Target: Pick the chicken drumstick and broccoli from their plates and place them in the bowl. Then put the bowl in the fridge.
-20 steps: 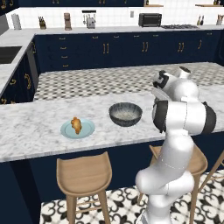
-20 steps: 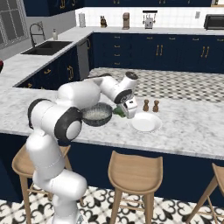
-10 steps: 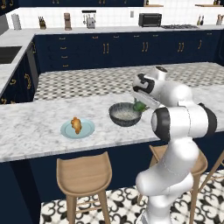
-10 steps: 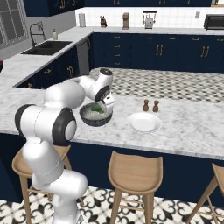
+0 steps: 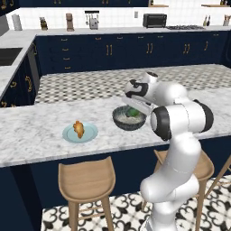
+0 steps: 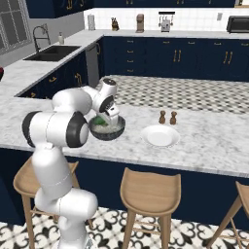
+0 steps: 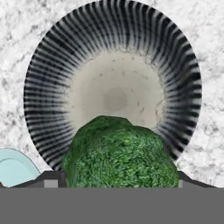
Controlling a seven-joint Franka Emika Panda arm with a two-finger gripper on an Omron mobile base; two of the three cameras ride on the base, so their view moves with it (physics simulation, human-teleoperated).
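The dark speckled bowl [image 5: 129,121] [image 6: 108,130] stands on the marble island counter. My gripper [image 5: 134,108] [image 6: 104,116] hangs just over its rim, shut on the green broccoli [image 5: 132,112] [image 6: 99,120]. From the hand, the broccoli [image 7: 120,153] hides the fingertips and sits above the bowl's pale inside [image 7: 116,98]. The golden-brown chicken drumstick [image 5: 79,129] lies on the light blue plate [image 5: 90,134], to the left of the bowl. A corner of this plate [image 7: 12,168] shows from the hand. The white plate [image 6: 160,135] to the right of the bowl is bare. The fridge is out of view.
Two small brown shakers [image 6: 167,117] stand behind the white plate. Wooden stools [image 5: 85,180] [image 6: 148,187] line the near side of the island. Navy cabinets, a sink [image 6: 51,52] and small appliances run along the far counters.
The arm has swung left from over the white plate to over the bowl, carrying the broccoli with it. The drumstick and both plates have stayed put.
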